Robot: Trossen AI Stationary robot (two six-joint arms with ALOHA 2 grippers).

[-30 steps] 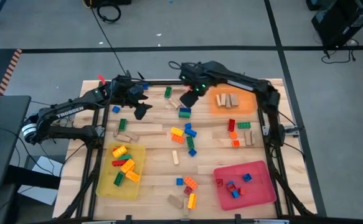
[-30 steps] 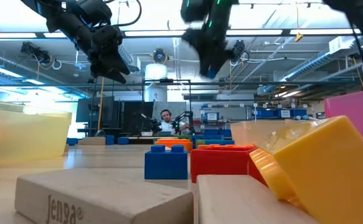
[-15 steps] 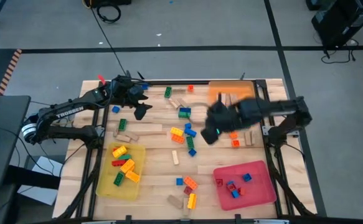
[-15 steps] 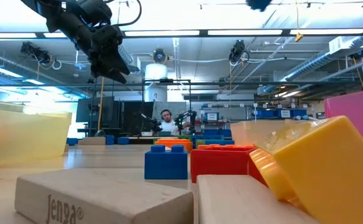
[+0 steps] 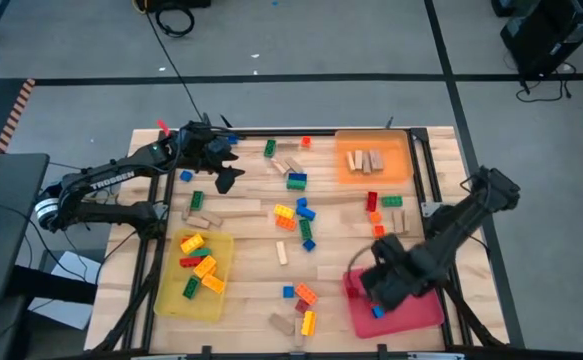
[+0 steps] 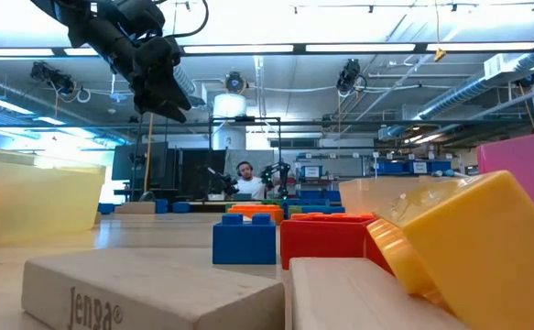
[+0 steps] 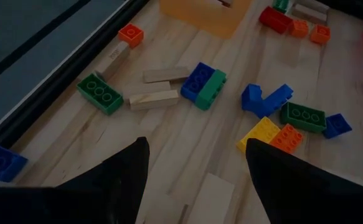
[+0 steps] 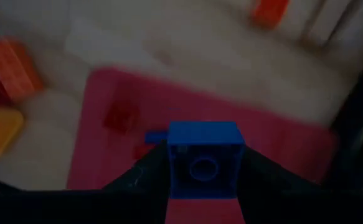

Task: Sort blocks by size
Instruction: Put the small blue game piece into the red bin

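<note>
Many loose blocks (image 5: 296, 215) lie scattered over the wooden table, plastic and tan wood alike. My right gripper (image 5: 376, 290) hangs over the red tray (image 5: 416, 305) at the near right, shut on a small blue block (image 8: 204, 158). My left gripper (image 5: 226, 178) hovers open above the far left of the table, with nothing between its fingers (image 7: 131, 168). A blue-and-green block (image 7: 203, 84) lies on the table ahead of it. The low view shows the left gripper (image 6: 161, 92) high up and not the right one. My right gripper pinches the small blue block between its two fingers, one on each of two opposite sides (image 8: 172, 167). The fingers come from above and point down. The block is lifted clear above the red tray (image 8: 137, 99), its hollow underside toward the wrist camera.
A yellow tray (image 5: 171, 300) with several blocks stands at the near left. An orange tray (image 5: 343, 175) with wooden pieces stands at the far right. The red tray holds a few small red and blue blocks (image 5: 396, 285). A person (image 6: 245, 174) sits far behind the table.
My right gripper has swept from the far middle of the table toward the near right, ending above the red tray. It rolled about its own axis on the way and left the low view. My left gripper has kept still.
</note>
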